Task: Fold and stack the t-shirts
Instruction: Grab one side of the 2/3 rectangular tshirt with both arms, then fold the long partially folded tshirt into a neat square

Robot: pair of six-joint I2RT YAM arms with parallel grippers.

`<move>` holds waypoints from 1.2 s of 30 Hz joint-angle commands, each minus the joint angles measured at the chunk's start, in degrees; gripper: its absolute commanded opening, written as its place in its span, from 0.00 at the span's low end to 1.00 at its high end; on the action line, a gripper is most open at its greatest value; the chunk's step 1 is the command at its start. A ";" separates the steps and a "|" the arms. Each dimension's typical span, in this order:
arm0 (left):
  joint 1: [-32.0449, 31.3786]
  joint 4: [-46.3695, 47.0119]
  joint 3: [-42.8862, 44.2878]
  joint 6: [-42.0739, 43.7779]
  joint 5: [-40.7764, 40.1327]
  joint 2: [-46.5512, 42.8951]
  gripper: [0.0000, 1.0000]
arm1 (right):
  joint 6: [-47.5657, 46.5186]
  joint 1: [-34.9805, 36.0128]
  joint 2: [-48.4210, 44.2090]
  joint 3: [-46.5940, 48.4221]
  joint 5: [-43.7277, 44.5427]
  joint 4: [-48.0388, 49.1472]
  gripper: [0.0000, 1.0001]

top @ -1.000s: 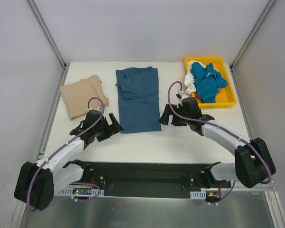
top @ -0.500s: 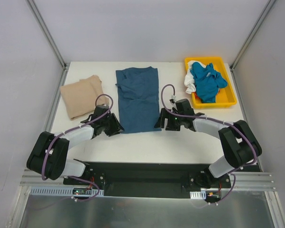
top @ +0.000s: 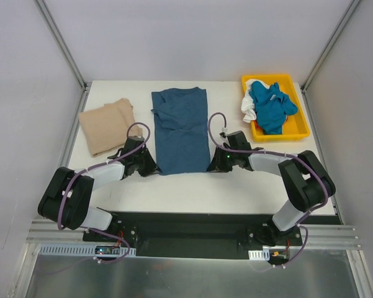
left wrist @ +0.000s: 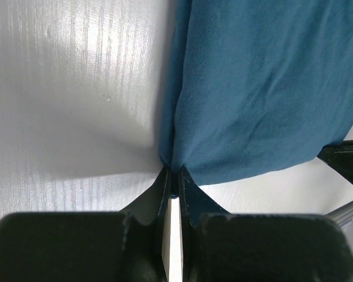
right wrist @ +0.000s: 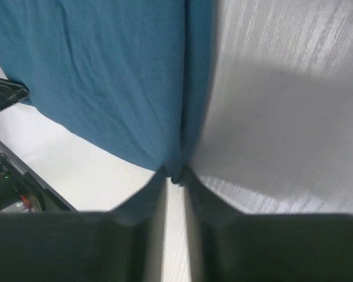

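A dark teal-blue t-shirt lies folded lengthwise in the middle of the table. My left gripper is shut on its near left corner, the cloth pinched between the fingertips. At the near right corner my right gripper is shut on the hem in the same way, with teal cloth bunched at its tips. A tan-beige t-shirt lies folded at the left. Brighter blue and white t-shirts sit crumpled in the tray.
A yellow plastic tray stands at the back right corner. White walls with metal posts enclose the table on three sides. Both arms lie low along the near part of the table, above the black base rail.
Both grippers have moved inward to the teal t-shirt's near corners and gone from open to shut on the cloth. The shirts have not shifted.
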 commanded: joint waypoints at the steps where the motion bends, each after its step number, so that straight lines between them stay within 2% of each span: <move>1: -0.36 0.38 0.07 1.15 0.52 -0.64 0.00 | 0.28 0.11 0.82 1.03 -1.23 0.54 0.03; 5: -0.45 0.38 -2.83 0.54 2.63 -4.50 0.00 | -0.16 0.12 -3.47 -1.25 -2.73 0.19 0.01; 8: -0.45 0.30 -6.08 -0.77 6.31 -11.08 0.00 | -0.07 0.47 -9.26 -4.06 -5.54 -1.74 0.01; 11: -0.54 -1.89 -9.51 -2.88 11.33 -22.49 0.00 | -0.95 2.04 -17.69 -6.09 -5.98 -8.84 0.01; 12: -0.62 -3.38 -10.04 -3.15 11.51 -29.31 0.00 | -1.21 2.75 -20.25 -6.53 -6.07 -10.95 0.01; 14: -0.71 -9.79 -10.31 -3.59 11.60 -36.20 0.00 | -1.65 3.19 -27.35 -7.32 -6.24 -16.67 0.01; 15: -0.80 -11.38 -10.22 -3.68 11.69 -42.41 0.00 | -1.83 3.54 -29.49 -7.06 -7.29 -18.43 0.01; 18: -0.89 -16.22 -9.34 -4.91 12.83 -52.10 0.00 | -1.83 3.72 -35.91 -4.35 -11.41 -24.58 0.01; 21: -0.89 -17.81 -7.23 -5.26 13.01 -56.35 0.00 | -3.93 3.72 -38.99 1.10 -11.44 -31.00 0.01; 25: -0.89 -18.07 -2.05 -2.55 10.82 -54.61 0.00 | -7.36 3.37 -38.39 8.66 -7.75 -39.08 0.01; 27: -0.89 -18.07 0.84 -1.31 8.54 -51.81 0.00 | -7.72 2.41 -37.25 11.47 -7.39 -39.89 0.01; 32: -0.89 -17.99 6.38 2.20 0.54 -44.34 0.00 | -6.66 -1.10 -31.63 16.14 -5.19 -38.40 0.01; 36: -0.80 -17.55 12.35 4.31 -3.42 -34.14 0.00 | -6.93 -2.69 -26.44 21.23 -5.63 -36.03 0.01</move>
